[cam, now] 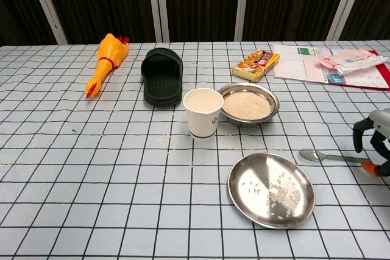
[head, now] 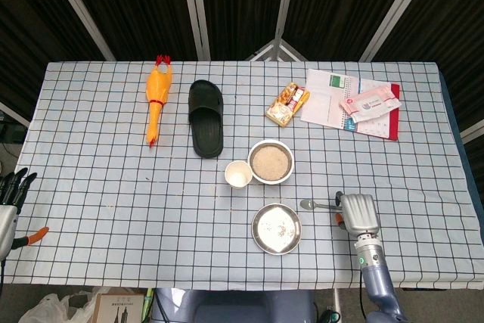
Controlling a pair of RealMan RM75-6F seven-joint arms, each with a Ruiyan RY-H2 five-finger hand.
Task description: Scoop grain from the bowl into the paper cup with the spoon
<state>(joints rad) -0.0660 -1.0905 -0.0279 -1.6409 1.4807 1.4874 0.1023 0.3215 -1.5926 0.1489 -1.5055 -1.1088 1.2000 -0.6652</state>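
Note:
The metal spoon [head: 318, 205] [cam: 332, 156] lies flat on the checked cloth, bowl end to the left, right of the steel plate. My right hand [head: 357, 213] [cam: 373, 143] hangs over the handle's end with a dark finger and an orange-tipped thumb on either side of it; I see no closed hold. The steel bowl [head: 271, 162] [cam: 248, 105] is full of pale grain. The white paper cup [head: 238, 175] [cam: 203, 112] stands upright just left of the bowl. My left hand [head: 7, 202] is off the table's left edge, fingers spread, holding nothing.
A shallow steel plate [head: 277, 228] [cam: 270, 189] with a few stray grains sits in front of the bowl. Further back lie a black slipper [head: 206, 117], a rubber chicken [head: 156, 102], a snack packet [head: 287, 104], a notebook [head: 329, 97] and a wipes pack [head: 369, 102].

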